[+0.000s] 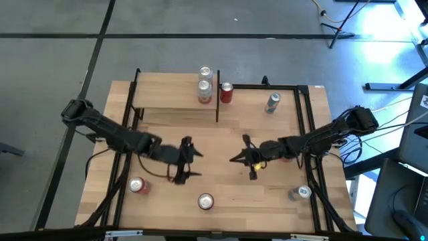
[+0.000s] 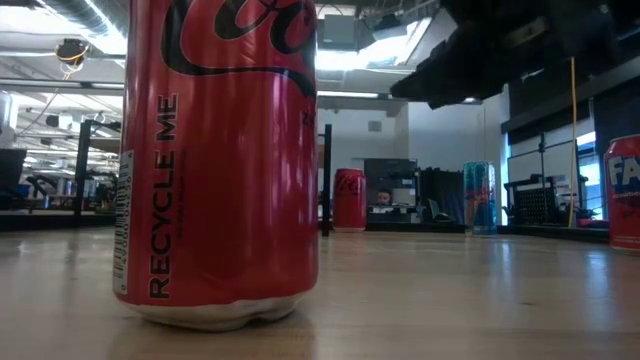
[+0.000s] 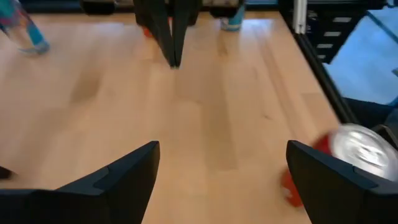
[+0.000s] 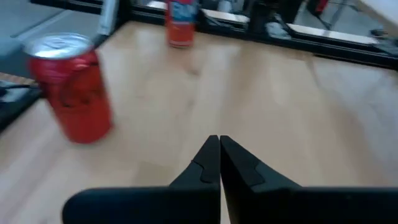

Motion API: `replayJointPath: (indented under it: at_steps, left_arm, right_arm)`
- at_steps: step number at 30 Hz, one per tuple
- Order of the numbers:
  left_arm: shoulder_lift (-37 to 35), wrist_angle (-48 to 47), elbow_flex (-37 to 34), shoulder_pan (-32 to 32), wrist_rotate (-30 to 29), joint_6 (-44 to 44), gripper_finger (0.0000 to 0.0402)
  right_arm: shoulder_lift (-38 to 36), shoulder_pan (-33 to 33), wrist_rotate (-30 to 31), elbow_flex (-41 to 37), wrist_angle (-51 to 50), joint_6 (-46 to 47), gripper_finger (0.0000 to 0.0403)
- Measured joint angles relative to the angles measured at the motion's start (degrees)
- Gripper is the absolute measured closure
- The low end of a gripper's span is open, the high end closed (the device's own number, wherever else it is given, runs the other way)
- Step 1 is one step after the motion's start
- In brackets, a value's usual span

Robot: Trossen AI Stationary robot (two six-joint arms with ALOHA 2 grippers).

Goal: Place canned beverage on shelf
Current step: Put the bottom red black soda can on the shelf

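A red can (image 1: 138, 185) stands on the table near the left gripper (image 1: 182, 163), whose jaws are held wide and empty; they should be centred round it. The right gripper (image 1: 247, 159) is held shut, empty. The shelf (image 1: 175, 99) lies far left.

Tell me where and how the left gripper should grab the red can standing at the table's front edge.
Grip the red can around its smooth cylindrical side wall at about mid-height, coming in level from the left. It stands upright, silver top up, with bare tabletop all around, so the sides are free. The left gripper, open and empty, hovers just behind it; the right gripper is shut.
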Motion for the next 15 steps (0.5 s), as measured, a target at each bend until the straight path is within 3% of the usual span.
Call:
replayJointPath:
  at_steps: [9, 15]
  left_arm:
    - [0.57, 11.47, -4.5, -14.36, -9.58, -7.44, 0.0072]
    - [5.78, 20.5, -5.08, -17.89, -11.47, -6.13, 0.0072]
  right_arm:
    - [6.85, 6.8, 0.54, 0.71, 9.13, 5.21, 0.0402]
    - [10.79, 9.94, 2.44, 4.49, 8.99, 6.29, 0.0402]
